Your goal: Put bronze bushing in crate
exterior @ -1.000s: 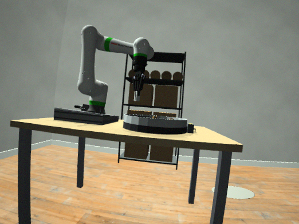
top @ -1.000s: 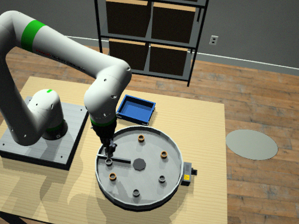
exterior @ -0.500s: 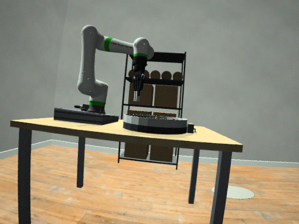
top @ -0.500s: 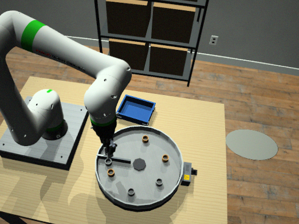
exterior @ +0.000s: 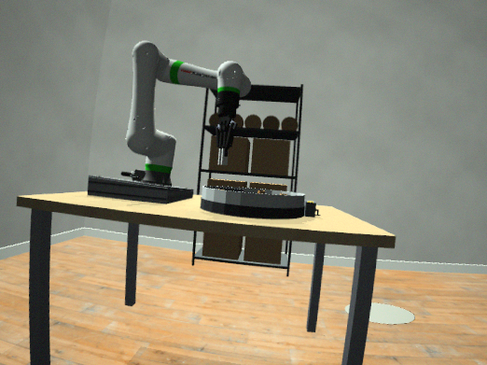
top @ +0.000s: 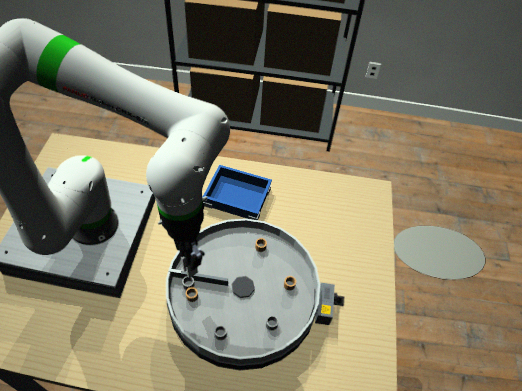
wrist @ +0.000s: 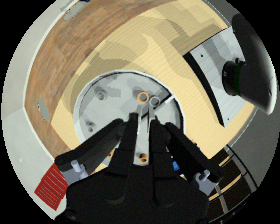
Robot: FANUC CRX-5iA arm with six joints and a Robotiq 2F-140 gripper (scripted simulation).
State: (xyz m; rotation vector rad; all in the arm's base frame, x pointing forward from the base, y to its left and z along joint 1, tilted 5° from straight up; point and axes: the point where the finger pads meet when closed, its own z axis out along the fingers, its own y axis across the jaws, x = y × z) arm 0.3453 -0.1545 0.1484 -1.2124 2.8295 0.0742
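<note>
The round grey turning table carries three bronze bushings and three grey ones. My gripper hangs well above the table's left part, pointing down, with its fingers shut and nothing between them. In the wrist view a bronze bushing and a grey bushing lie just beyond the fingertips. The blue crate stands empty behind the turning table.
A dark bar lies across the turning table's left half, and a dark octagonal hub sits at its centre. A small motor box sits at its right rim. The arm's base plate is to the left. A shelf rack stands behind the wooden table.
</note>
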